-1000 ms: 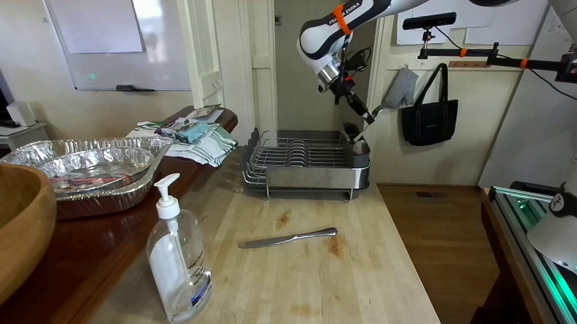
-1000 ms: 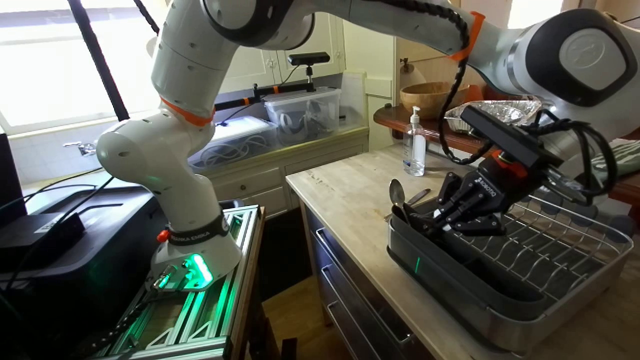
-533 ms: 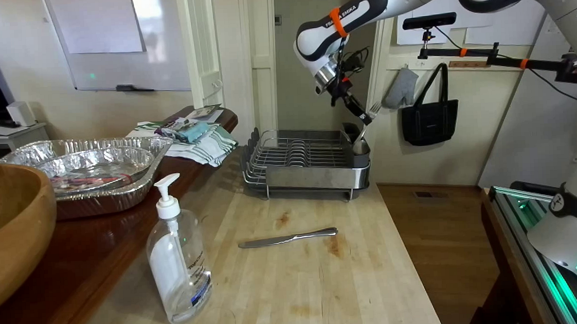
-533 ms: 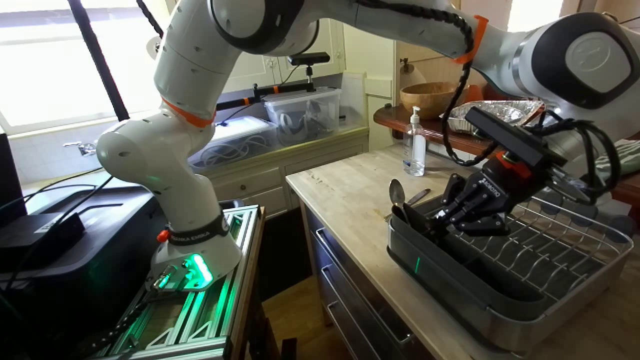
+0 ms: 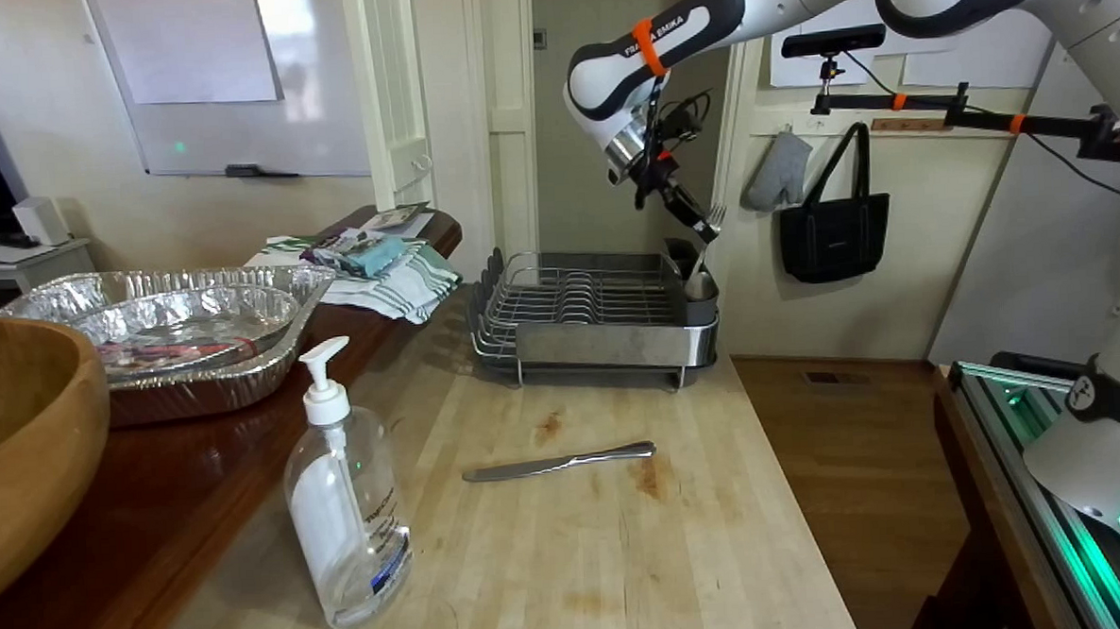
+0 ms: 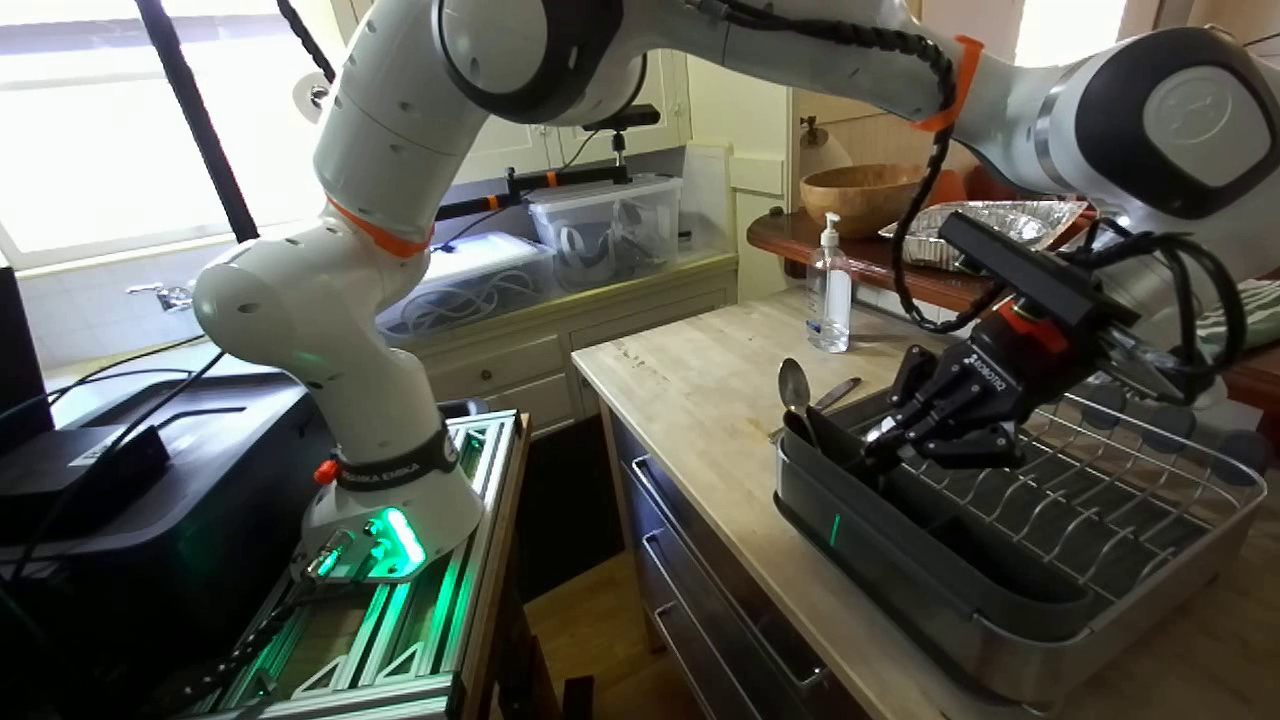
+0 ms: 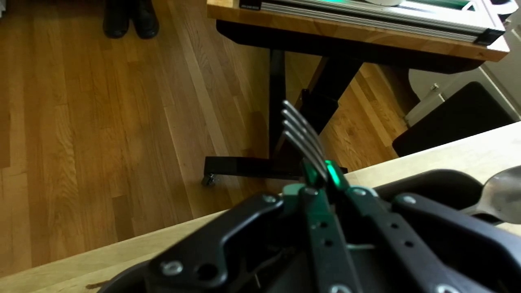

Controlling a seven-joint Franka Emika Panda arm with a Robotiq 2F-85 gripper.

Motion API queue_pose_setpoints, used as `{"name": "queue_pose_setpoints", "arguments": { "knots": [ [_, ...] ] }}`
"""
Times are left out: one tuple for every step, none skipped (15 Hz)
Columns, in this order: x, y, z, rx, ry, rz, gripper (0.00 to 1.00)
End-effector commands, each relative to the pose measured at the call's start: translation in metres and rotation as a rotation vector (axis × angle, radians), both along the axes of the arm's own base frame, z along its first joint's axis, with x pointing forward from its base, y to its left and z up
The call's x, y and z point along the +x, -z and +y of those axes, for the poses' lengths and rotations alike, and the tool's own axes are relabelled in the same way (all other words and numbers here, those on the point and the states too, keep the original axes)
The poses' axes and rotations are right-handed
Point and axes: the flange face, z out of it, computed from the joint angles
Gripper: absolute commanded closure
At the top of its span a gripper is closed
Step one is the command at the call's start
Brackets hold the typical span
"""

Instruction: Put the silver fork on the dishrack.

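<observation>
The silver fork [image 5: 717, 216] is upright and slightly tilted, tines up, in my gripper [image 5: 707, 232]. The gripper is shut on it just below the tines, as the wrist view shows with the fork [image 7: 302, 131] between the fingertips [image 7: 323, 179]. The gripper [image 6: 880, 448] is over the utensil caddy [image 6: 900, 560] at the end of the dishrack [image 5: 609, 345]. The fork's handle points down toward the caddy; its lower end is hidden, so I cannot tell how deep it reaches. The dishrack [image 6: 1110, 655] also shows large in an exterior view.
A spoon [image 6: 793, 384] stands in the caddy's end beside the gripper; its bowl also shows in the wrist view [image 7: 504, 195]. A knife [image 5: 559, 462] lies on the wooden counter. A soap pump bottle [image 5: 349, 513] and a foil pan [image 5: 195, 387] are farther off. The counter edge is close.
The gripper has shifted slightly, leftward in an exterior view, with the fork still held. The fork has become more upright, and its tines now show clearly.
</observation>
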Motion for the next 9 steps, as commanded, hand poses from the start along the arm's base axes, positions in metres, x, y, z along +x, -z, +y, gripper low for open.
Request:
{"name": "queue_pose_setpoints", "arguments": {
  "knots": [
    [0.007,0.002,0.001,-0.020,0.007,0.034,0.98],
    [0.008,0.001,0.002,-0.023,0.008,0.032,0.82],
    [0.010,0.000,0.002,-0.030,0.012,0.026,0.66],
    [0.011,0.000,0.002,-0.033,0.014,0.022,0.58],
    [0.012,-0.002,0.002,-0.038,0.017,0.019,0.52],
    [0.013,-0.003,0.002,-0.041,0.018,0.014,0.45],
    [0.014,-0.005,0.002,-0.045,0.019,0.010,0.36],
    [0.014,-0.007,0.002,-0.047,0.020,0.005,0.30],
    [0.015,-0.009,0.002,-0.052,0.021,-0.001,0.23]
  ]
}}
